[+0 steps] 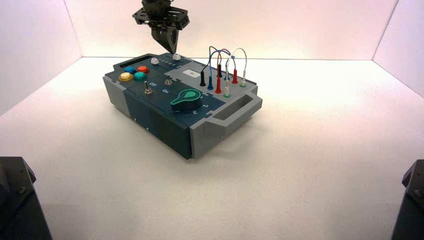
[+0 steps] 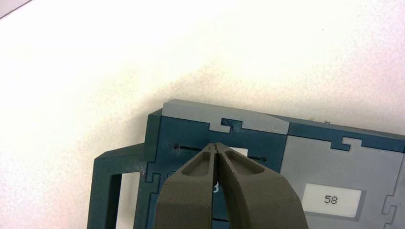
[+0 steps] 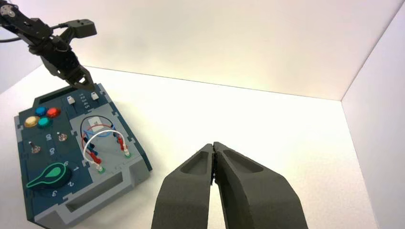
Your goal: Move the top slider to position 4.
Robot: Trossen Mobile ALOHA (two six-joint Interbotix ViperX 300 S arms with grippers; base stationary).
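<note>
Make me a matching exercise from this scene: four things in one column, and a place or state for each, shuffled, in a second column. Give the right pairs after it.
Things
1. left gripper
2. right gripper
3. green knob
4. white display

Places or states
A. shows the number 58
B. fingers shut, tips down at the top slider on the box's far edge
C. sits on the box's near part, by the grey handle
D. fingers shut, off the box, above the bare table

Pairs: 1-B, 2-D, 3-C, 4-A
</note>
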